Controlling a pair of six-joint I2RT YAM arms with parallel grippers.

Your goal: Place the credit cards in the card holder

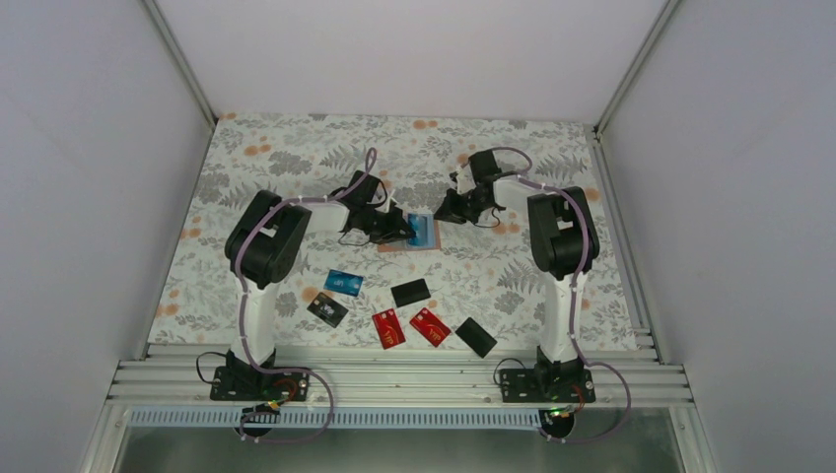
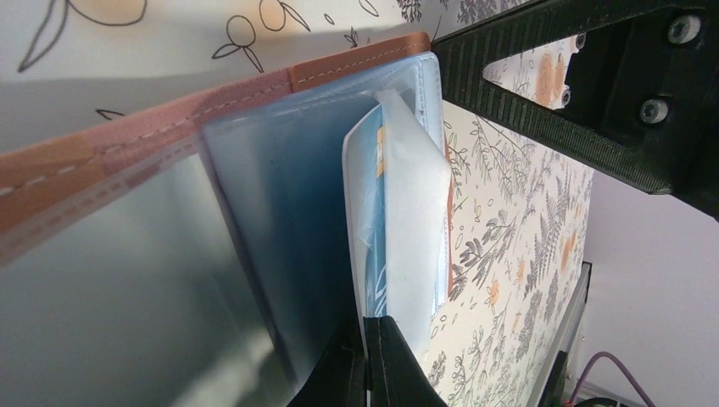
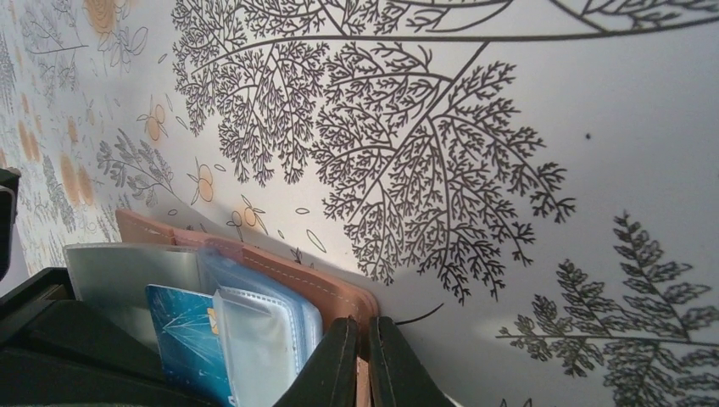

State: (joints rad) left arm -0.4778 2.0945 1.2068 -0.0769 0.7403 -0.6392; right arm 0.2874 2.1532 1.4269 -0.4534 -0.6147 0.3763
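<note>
Left claw (image 2: 366, 331) pinching a blue card, right claw (image 3: 365, 332) pinching the open card holder (image 1: 422, 233).
Right grips its tan leather edge, left the blue card (image 3: 182, 335); it sits partway in a pocket. Six other credit cards (image 1: 388, 328) lie loose on table (image 1: 296, 168), nearer the arm bases.

Card holder (image 3: 288, 273) is tan-brown, credit cards (image 1: 430, 326) blue, red, black — cloth (image 1: 296, 158) grey-ferned, orange-flowered.
</note>
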